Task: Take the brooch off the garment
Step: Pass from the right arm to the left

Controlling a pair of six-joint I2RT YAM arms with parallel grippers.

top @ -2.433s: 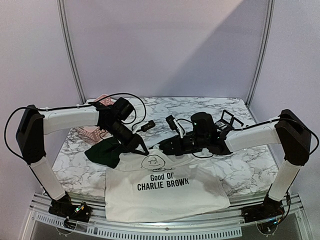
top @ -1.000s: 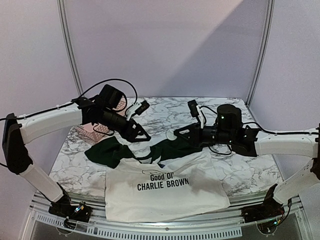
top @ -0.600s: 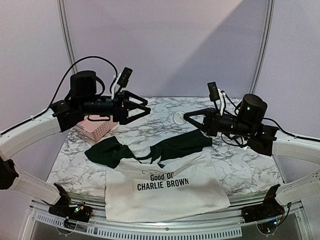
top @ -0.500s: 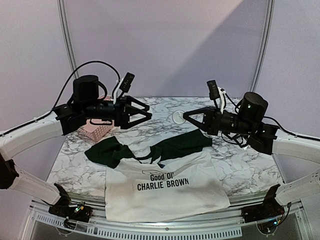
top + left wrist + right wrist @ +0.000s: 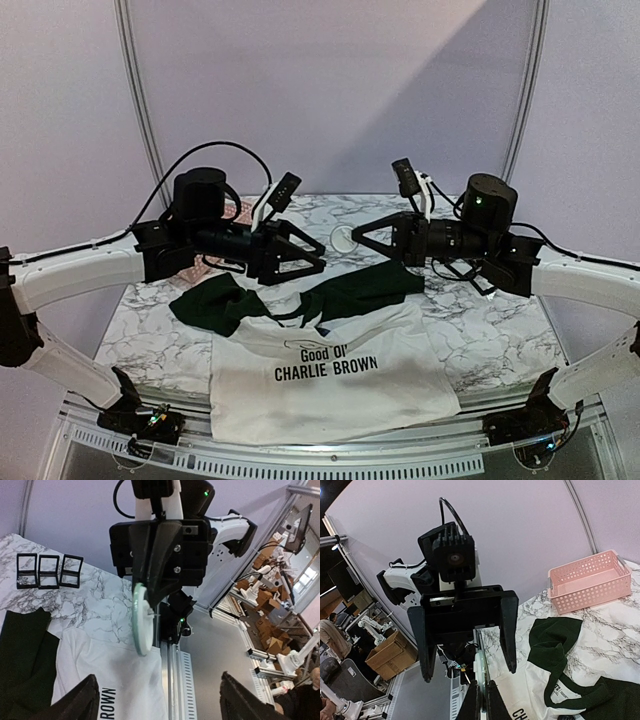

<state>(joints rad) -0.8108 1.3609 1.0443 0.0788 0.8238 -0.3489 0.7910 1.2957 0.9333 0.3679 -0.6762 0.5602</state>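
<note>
Shirt (image 5: 330,385) lies limp and flat at the table (image 5: 480,330) front, brooch (image 5: 142,622) off it. Beyond the sleeves, in mid-air, the right gripper (image 5: 358,240) pinches the brooch: a thin, stiff, light disc, likely slick, best taken by the rim. Facing it, the left gripper (image 5: 320,258) gapes empty. Free air around; basket (image 5: 585,582) far left.

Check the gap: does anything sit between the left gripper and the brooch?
Nothing visible does. The open left gripper faces the brooch, pinched in the shut right gripper, across bare air; the garment lies below both.
</note>
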